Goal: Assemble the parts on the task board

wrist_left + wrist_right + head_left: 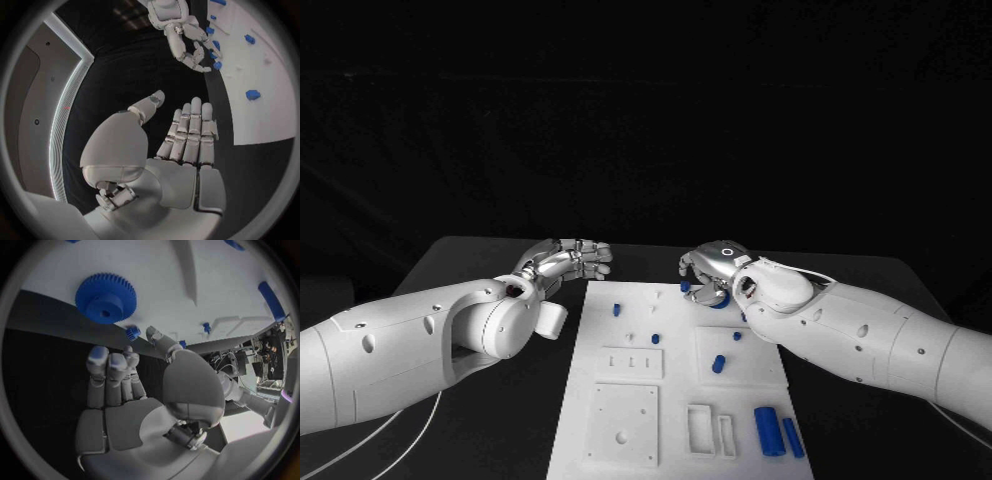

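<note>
The white task board (pixel 632 300) lies in the middle of the black table. A large blue gear (pixel 106 297) sits near its far right edge, partly hidden under my right hand (pixel 711 275) in the head view. That hand hovers over the gear with its fingers (pixel 109 365) curled and holds nothing; a small blue gear (pixel 133 333) lies just beyond its thumb. My left hand (pixel 567 262) is off the board's far left corner, fingers (pixel 190 135) nearly straight and close together, empty. The left wrist view also shows my right hand (pixel 184 37) above the board (pixel 262 110).
Two small blue pegs (pixel 717 365) (pixel 737 335) stand on the board's right half. A thick blue cylinder (pixel 767 428) and a slimmer one (pixel 793 437) lie at its near right corner. White raised blocks (pixel 625 410) fill the near left. Black table (pixel 488 260) surrounds the board.
</note>
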{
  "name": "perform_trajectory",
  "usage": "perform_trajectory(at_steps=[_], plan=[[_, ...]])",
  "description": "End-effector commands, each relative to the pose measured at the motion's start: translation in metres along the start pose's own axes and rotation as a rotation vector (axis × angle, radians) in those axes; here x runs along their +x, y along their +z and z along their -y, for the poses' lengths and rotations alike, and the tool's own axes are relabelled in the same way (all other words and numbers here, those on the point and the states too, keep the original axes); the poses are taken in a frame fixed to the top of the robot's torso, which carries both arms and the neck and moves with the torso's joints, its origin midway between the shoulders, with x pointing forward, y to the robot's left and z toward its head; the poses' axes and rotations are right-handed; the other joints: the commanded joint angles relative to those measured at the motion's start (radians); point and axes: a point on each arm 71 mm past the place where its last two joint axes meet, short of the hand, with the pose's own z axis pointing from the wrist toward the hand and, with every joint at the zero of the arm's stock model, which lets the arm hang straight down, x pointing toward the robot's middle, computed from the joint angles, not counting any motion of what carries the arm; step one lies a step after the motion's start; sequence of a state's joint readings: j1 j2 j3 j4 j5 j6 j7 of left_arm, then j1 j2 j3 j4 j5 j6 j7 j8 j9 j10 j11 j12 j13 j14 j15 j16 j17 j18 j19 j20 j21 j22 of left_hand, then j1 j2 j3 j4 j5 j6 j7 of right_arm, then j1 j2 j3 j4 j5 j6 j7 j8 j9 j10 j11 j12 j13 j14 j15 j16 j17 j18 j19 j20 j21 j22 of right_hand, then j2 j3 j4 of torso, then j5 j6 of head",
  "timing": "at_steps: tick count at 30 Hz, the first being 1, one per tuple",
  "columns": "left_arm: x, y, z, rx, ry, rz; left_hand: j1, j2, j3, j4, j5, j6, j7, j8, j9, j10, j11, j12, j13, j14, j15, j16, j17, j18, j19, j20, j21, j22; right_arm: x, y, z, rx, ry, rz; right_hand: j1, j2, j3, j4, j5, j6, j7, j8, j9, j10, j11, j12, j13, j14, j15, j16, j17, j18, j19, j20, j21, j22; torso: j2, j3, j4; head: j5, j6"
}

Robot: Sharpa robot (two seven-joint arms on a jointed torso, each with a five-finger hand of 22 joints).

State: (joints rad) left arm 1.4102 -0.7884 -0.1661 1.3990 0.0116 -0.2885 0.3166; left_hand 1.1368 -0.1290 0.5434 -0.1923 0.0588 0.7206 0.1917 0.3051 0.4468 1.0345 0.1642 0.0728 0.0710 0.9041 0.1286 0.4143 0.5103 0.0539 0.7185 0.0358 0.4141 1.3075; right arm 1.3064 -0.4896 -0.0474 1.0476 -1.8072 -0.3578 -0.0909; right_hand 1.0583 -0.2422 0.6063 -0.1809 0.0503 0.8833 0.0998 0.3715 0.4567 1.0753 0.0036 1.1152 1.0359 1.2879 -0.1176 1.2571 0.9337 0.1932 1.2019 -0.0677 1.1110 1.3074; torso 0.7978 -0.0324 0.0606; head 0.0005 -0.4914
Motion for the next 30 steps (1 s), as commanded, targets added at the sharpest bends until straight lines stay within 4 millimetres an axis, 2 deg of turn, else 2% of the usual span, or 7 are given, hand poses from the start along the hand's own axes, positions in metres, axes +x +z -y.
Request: perform_trajectory(at_steps=[1, 15, 30], plan=[[0.0033, 0.001, 0.0016, 0.01, -0.002, -0.021, -0.008, 0.001, 0.002, -0.005, 0.003, 0.004, 0.008, -0.004, -0.001, 0.005, -0.001, -0.004, -0.001, -0.002, 0.007, -0.005, 0.001, 0.015, -0.004, -0.001, 0.003, 0.021, 0.0038, 0.0013, 0.0004, 0.011, -0.016, -0.023, -0.003, 0.011, 0.013, 0.02, -0.001, 0.139, -0.006, -0.008, -0.002, -0.042, -0.02, 0.006, -0.002, 0.001, -0.004, -0.005, 0.002, 0.069, 0.001, 0.0, 0.0, 0.01, 0.0, 0.0006, 0.0, 0.0, 0.0], [0.0037, 0.0017, 0.0014, 0.009, -0.002, -0.022, -0.009, 0.002, 0.002, -0.005, 0.003, 0.004, 0.008, -0.004, -0.002, 0.005, -0.001, -0.004, -0.001, -0.002, 0.008, -0.006, 0.001, 0.015, -0.005, -0.001, 0.003, 0.021, 0.0094, 0.0031, -0.0025, 0.013, -0.012, -0.04, 0.014, 0.028, 0.09, 0.099, -0.001, 0.147, -0.008, -0.011, -0.005, -0.042, -0.021, 0.01, -0.005, 0.004, -0.005, -0.009, 0.009, 0.069, 0.002, -0.001, 0.002, 0.012, 0.001, 0.0006, -0.0011, 0.004, -0.004], [0.0032, 0.0017, 0.0013, 0.008, -0.002, -0.022, -0.009, 0.002, 0.002, -0.005, 0.003, 0.004, 0.009, -0.004, -0.002, 0.005, 0.0, -0.004, -0.001, -0.002, 0.008, -0.006, 0.002, 0.016, -0.005, -0.001, 0.003, 0.021, 0.0106, 0.0029, 0.0003, 0.024, -0.015, -0.052, 0.027, 0.032, 0.131, 0.128, -0.001, 0.152, -0.009, -0.01, -0.004, -0.043, -0.022, 0.012, -0.007, 0.004, -0.006, -0.011, 0.013, 0.069, 0.001, -0.001, 0.005, 0.013, -0.001, 0.0009, -0.0016, 0.004, -0.007]])
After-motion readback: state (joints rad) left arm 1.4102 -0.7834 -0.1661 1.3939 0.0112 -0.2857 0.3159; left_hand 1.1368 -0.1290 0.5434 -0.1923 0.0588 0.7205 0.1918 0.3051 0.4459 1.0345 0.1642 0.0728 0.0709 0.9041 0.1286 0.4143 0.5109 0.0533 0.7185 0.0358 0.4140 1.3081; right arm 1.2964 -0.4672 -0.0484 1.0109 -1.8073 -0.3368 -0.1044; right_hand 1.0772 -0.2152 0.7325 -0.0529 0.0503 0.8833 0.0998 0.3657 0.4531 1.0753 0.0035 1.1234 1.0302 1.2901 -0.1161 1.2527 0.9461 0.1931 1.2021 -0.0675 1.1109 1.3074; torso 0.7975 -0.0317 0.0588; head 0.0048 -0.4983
